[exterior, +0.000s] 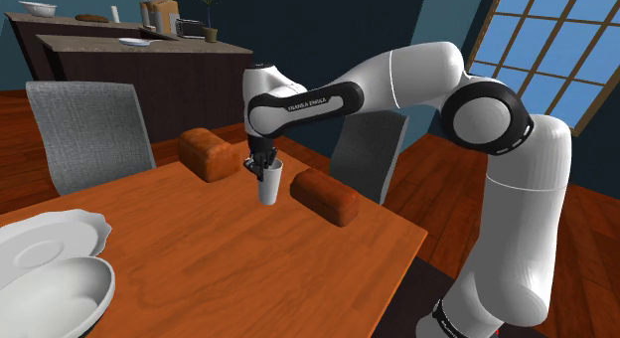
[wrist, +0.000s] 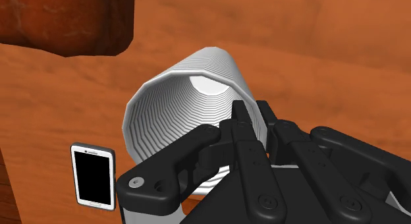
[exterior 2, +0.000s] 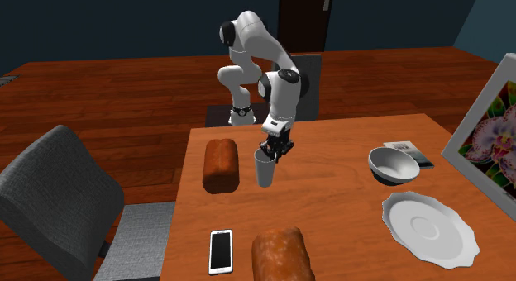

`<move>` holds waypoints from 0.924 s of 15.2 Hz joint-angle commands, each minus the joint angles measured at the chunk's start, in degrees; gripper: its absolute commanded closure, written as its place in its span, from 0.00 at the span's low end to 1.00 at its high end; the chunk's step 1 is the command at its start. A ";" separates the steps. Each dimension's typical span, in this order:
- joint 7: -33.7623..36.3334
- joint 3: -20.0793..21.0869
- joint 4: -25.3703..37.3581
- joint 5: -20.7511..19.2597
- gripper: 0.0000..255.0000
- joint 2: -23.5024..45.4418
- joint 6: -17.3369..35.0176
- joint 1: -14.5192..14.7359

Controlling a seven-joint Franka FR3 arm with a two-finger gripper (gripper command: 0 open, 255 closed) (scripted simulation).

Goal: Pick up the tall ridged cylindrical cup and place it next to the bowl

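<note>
While pinching the rim wall of the white ridged cup (wrist: 172,117) in closed fingers (wrist: 242,134): long axis upright below them, grey bowl (exterior 2: 389,173) well apart across the table (exterior 2: 331,209).

- Two brown loaves (exterior 2: 221,165) (exterior 2: 283,254)
- One white ridged cup (exterior 2: 265,169)
- One bowl (exterior 2: 390,173) and one plate (exterior 2: 430,228) on the tabletop (exterior 2: 331,213)
- One phone (exterior 2: 220,250)
- Three grey chairs (exterior: 89,135) (exterior: 368,155)

A home's dining room: a wooden surface (exterior: 229,256) laid with a scalloped plate (exterior 2: 426,227), a bowl (exterior 2: 393,164) and bread loaves (exterior: 323,195), with grey upholstered chairs (exterior: 89,132) drawn up to it. Beyond the surface stands a dark kitchen counter (exterior: 149,68) bearing a potted plant (exterior: 210,18); beside the surface are a paned window (exterior: 556,38) and a framed orchid picture (exterior 2: 488,130), with plank floor (exterior 2: 99,97) beneath
</note>
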 commanded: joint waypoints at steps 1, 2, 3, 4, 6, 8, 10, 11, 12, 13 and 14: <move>-0.09 0.07 1.05 0.11 1.00 -0.34 -1.40 0.07; -0.18 0.09 1.55 0.18 1.00 -0.53 -2.08 0.07; -0.26 0.11 2.06 0.24 1.00 -0.72 -2.77 0.07; -0.35 0.13 2.59 0.29 1.00 -0.90 -3.47 0.08; -0.52 0.16 3.69 0.40 1.00 -1.21 -4.88 0.09; -0.68 0.19 4.85 0.50 1.00 -1.48 -6.30 0.11; -0.84 0.22 6.09 0.59 1.00 -1.70 -7.74 0.13; -0.92 0.24 6.73 0.63 1.00 -1.79 -8.47 0.14; -0.99 0.25 7.39 0.66 1.00 -1.87 -9.20 0.16; -1.07 0.26 8.07 0.69 1.00 -1.93 -9.94 0.17; -1.14 0.27 8.76 0.72 1.00 -1.98 -10.68 0.19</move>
